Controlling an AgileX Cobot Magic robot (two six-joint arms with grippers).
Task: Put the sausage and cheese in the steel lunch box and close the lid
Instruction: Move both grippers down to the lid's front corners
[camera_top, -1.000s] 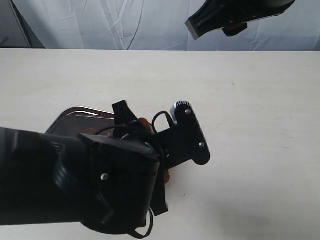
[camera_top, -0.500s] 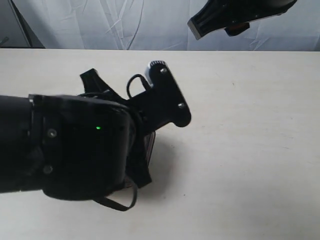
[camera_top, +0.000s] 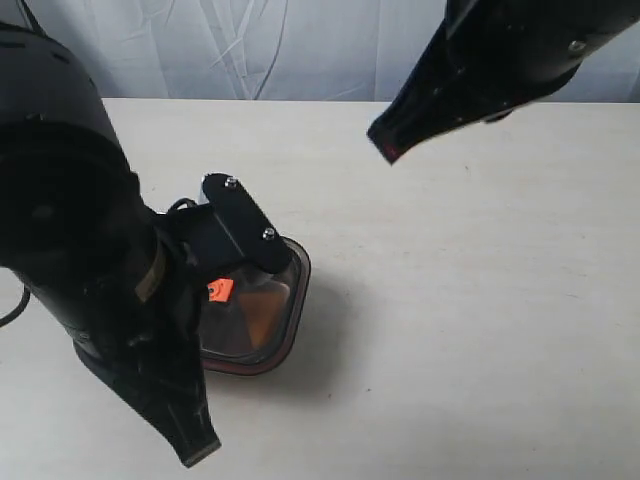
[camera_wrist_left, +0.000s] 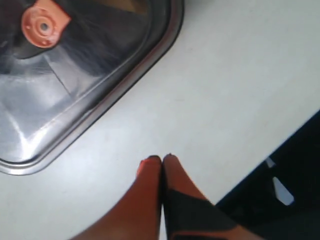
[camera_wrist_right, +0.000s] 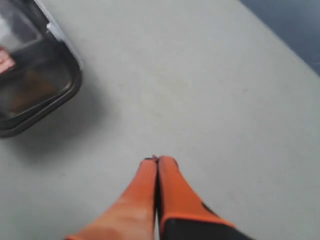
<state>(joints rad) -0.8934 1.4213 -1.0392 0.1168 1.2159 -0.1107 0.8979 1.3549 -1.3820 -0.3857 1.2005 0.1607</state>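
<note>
The pale table lies bare and open across its whole right half, its far edge meeting a wrinkled white cloth backdrop. In the left wrist view a table edge falls off to darkness near the left hand, whose orange fingers are pressed together on nothing, just beside a corner of the shiny rectangular steel lunch box. The dark smoky translucent lid sits on the box, its small orange valve up. The yellow-orange cheese wedge shows through it. The bulky black left arm hides the box's left part, and the red sausage cannot be made out. The right hand, likewise clenched and empty, hangs over bare table well apart from the box.
</note>
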